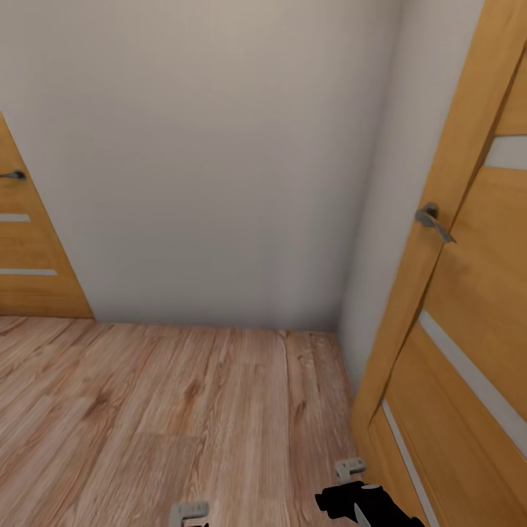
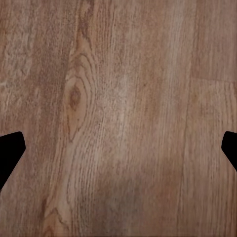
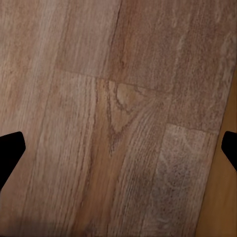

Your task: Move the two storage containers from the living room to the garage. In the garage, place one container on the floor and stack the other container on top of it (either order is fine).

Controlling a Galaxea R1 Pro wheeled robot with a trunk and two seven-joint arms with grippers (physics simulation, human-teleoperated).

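Nearest, in the left wrist view, the left gripper [image 2: 118, 150] hangs over light wood plank flooring [image 2: 123, 98], its two dark fingers [image 2: 10, 153] showing at opposite edges of the picture, wide apart with nothing between them but a knotted plank and a soft grey shadow beneath. The right gripper [image 3: 118, 150] is the same in the right wrist view: fingers [image 3: 10, 153] spread far apart over bare planks, with a strip of orange wood [image 3: 222, 197] running along one edge of the picture, just beside the flooring. In the head view, two small grey parts of the robot [image 1: 189, 512] sit at the bottom edge of the picture, and a black part of the right arm [image 1: 351, 501] lies just beside the foot of an orange wooden door [image 1: 468, 293] that fills the right side. This door stands at an angle to the wall, carries pale frosted strips and has a grey lever handle [image 1: 433, 219] on its far edge. The plank flooring [image 1: 183, 410] runs forward from the robot to a plain white wall [image 1: 219, 146], which meets a second white wall in a corner close behind the door's edge. Farthest off, at the left edge of the head view, a second orange door [image 1: 29, 249] with two pale strips and a dark handle [image 1: 13, 176] stands against the far wall, its foot touching the planks. The floor here is wood, not the concrete of the garage, and the two storage containers are not to be seen from this spot
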